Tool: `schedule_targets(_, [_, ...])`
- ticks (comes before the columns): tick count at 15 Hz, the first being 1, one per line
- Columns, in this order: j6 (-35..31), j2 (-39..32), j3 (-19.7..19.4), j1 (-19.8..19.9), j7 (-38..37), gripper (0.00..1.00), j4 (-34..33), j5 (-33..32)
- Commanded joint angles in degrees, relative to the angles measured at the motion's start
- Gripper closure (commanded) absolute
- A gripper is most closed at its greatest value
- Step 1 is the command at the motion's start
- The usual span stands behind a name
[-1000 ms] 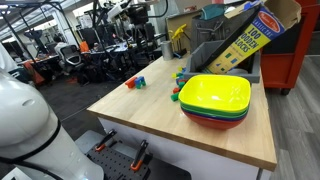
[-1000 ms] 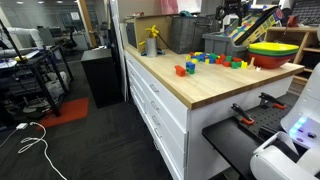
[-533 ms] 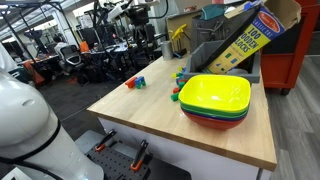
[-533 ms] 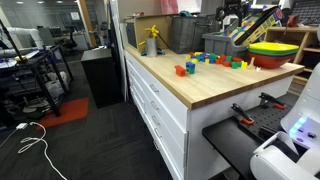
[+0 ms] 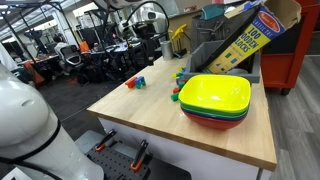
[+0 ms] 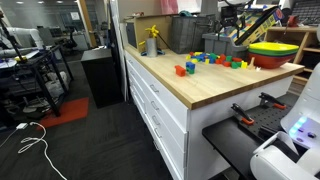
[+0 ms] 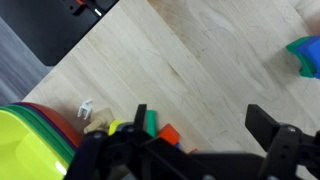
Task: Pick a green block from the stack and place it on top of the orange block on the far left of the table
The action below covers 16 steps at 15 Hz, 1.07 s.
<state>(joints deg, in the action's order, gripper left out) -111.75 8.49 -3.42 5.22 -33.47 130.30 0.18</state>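
Observation:
The stack (image 5: 178,86) of tiny cubes lies near the middle of the table (image 5: 150,125), next to the bowls; it shows too in the exterior view (image 6: 222,60). In the wrist view a green block (image 7: 152,122) and a red block (image 7: 172,133) peek out beside one finger. The orange block (image 5: 130,83) sits apart with a blue cube (image 5: 140,81) beside it, both seen again, the orange block (image 6: 180,70) nearer the table's end. My gripper (image 7: 205,125) is open and empty, high above the table (image 5: 148,28), over the stack's side (image 6: 232,10).
Stacked yellow, green and red bowls (image 5: 216,100) stand near the stack. A tilted cardboard blocks box (image 5: 245,45), a grey metal canister (image 6: 152,42) and grey bins (image 6: 188,35) line the far side. A blue-green block (image 7: 305,55) lies at the wrist view's right edge.
The arm has shifted a little above the far side of the table and looks blurred from motion. The blocks and bowls have not moved, and the jaws stay open.

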Motion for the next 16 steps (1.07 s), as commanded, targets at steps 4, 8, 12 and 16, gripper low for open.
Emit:
schedule_targets(4, [-4.24, -3.72, -1.42, 1.87, -8.56, 0.00, 0.48, 3.71])
schedule_targets(8, [-6.65, -6.15, -3.11, 2.77, -10.20, 0.00, 0.39, 6.07])
schedule_targets(12, [-9.55, -9.01, -4.59, 3.36, -9.47, 0.00, -0.37, 8.39])
schedule_targets(16, [-12.23, -12.14, -5.80, 3.83, -9.75, 0.00, -1.51, 9.31])
